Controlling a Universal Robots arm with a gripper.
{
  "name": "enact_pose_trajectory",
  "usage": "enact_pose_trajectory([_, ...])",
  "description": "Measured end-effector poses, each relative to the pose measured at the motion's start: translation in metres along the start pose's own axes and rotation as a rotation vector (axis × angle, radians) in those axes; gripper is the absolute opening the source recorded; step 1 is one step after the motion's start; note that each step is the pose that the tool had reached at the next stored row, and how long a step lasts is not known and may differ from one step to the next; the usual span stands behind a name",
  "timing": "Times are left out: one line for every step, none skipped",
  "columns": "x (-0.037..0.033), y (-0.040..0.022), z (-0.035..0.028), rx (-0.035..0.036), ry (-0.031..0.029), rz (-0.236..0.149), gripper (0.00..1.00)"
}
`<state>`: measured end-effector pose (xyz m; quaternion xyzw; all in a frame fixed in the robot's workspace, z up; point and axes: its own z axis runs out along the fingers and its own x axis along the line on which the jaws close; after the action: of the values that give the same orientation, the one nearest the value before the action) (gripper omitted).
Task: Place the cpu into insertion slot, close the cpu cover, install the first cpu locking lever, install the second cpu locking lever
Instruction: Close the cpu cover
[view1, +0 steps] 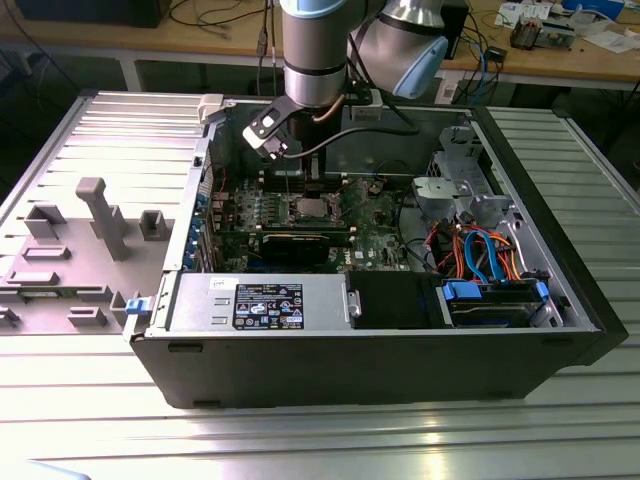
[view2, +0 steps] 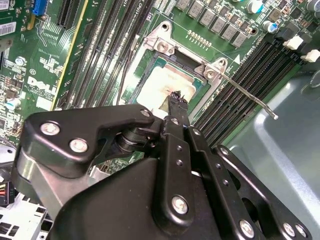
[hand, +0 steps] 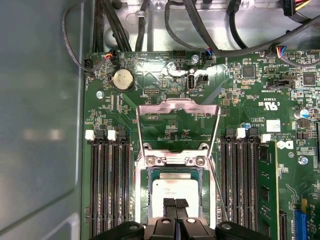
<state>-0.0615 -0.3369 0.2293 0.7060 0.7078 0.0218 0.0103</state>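
The cpu (hand: 175, 189) (view2: 162, 85), silver-topped, lies flat in the insertion slot (hand: 145, 192) (view2: 150, 60) on the green board. The cpu cover (hand: 177, 106), a thin silver frame, stands swung open past the slot's hinge edge. My gripper (hand: 175, 204) (view2: 177, 97) hangs right over the cpu with its black fingertips pressed together and nothing between them; I cannot tell whether they touch the chip. A thin locking lever (view2: 250, 97) (hand: 216, 182) sticks out unlatched beside the slot. In the exterior view the gripper (view1: 300, 180) sits just above the slot (view1: 312, 208) inside the open computer case.
Black memory slots (hand: 110, 185) (hand: 240, 185) run along both sides of the socket. A black graphics card (view1: 300, 245) lies in front of it. Cables (view1: 480, 250) and a drive cage (view1: 455, 190) fill the exterior view's right of the case; its steel wall (hand: 40, 125) is close by.
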Motion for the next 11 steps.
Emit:
enact_pose_trajectory([0.0, 0.0, -0.0007, 0.0001, 0.0, 0.0, 0.11])
enact_pose_trajectory([0.0, 0.0001, -0.0013, 0.0, 0.0001, 0.0, 0.11])
enact_pose_trajectory([0.0001, 0.0001, -0.0022, 0.0001, 0.0001, 0.0, 0.11])
enact_pose_trajectory([0.0001, 0.0001, -0.003, 0.0002, 0.0001, 0.0, 0.11])
enact_pose_trajectory([0.0001, 0.0002, -0.004, 0.0003, 0.0001, 0.0, 0.11])
enact_pose_trajectory([0.0001, 0.0002, -0.0049, 0.0004, 0.0, 0.0, 0.11])
enact_pose_trajectory([0.0001, 0.0003, -0.0061, 0.0006, 0.0001, 0.0, 0.11])
enact_pose_trajectory([0.0001, 0.0004, -0.0077, 0.0007, 0.0002, 0.0, 0.11])
enact_pose_trajectory([0.0002, 0.0004, -0.0092, 0.001, 0.0001, 0.0, 0.11])
enact_pose_trajectory([0.0002, 0.0005, -0.0102, 0.0011, 0.0002, 0.0, 0.11])
enact_pose_trajectory([0.0002, 0.0005, -0.0109, 0.0012, 0.0002, 0.0, 0.11])
